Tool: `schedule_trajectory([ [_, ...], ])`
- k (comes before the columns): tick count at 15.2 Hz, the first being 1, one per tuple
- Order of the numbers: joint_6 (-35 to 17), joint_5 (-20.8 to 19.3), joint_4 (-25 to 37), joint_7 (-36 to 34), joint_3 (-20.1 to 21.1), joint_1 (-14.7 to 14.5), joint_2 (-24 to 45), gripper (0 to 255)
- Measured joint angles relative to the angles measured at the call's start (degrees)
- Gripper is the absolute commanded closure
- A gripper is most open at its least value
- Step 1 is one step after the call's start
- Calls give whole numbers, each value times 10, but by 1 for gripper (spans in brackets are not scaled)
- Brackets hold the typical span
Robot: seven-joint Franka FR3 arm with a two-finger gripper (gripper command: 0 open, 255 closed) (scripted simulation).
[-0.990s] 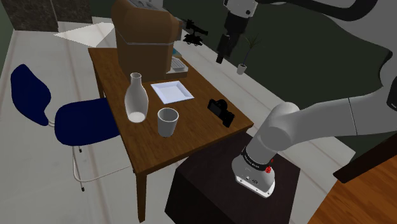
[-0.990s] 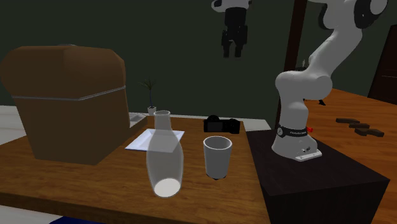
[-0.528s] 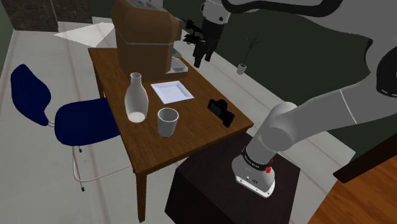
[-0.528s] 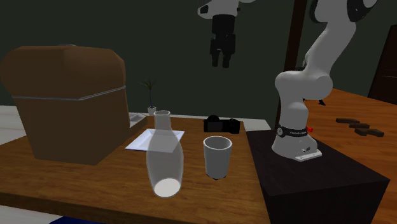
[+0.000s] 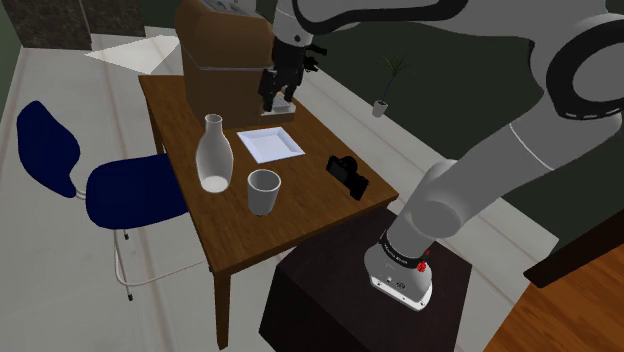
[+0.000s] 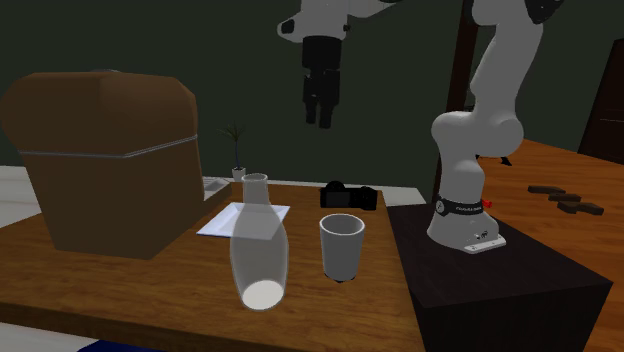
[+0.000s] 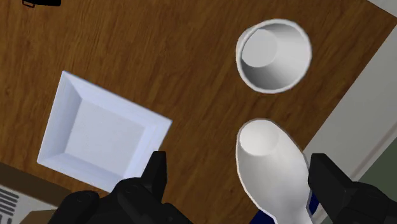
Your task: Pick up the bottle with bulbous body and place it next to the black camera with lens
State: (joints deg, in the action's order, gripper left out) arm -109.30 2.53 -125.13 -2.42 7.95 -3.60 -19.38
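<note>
The bottle (image 5: 213,155) is pale and translucent, with a narrow neck and a round body. It stands upright near the table's edge on the shoulder view's left, also seen as bottle (image 6: 259,250). The black camera (image 5: 347,174) sits at the table's corner nearest the stand; the same camera (image 6: 348,196) lies behind the cup. My gripper (image 5: 271,102) hangs open high above the table, over the square plate, as gripper (image 6: 318,114) confirms. In the wrist view the gripper (image 7: 240,172) stands wide, and the bottle (image 7: 273,168) lies far below it, untouched.
A grey cup (image 5: 264,190) stands between bottle and camera. A white square plate (image 5: 270,143) lies mid-table, before a big brown box (image 5: 225,55). A blue chair (image 5: 100,180) stands beside the wooden table (image 5: 300,210). The dark stand (image 5: 340,290) abuts the table.
The arm has swung toward the shoulder view's left and come lower, from beyond the table to above the plate. The fingers have stayed open. Nothing on the table moved.
</note>
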Motion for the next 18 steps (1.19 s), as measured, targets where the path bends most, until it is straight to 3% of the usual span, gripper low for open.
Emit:
schedule_trajectory([
  [7,-62,-11,84,-47,30,-10,136,0],
  [13,-81,-35,191,-94,48,-28,255,0],
  [18,-114,-42,186,-101,49,-31,282,0],
])
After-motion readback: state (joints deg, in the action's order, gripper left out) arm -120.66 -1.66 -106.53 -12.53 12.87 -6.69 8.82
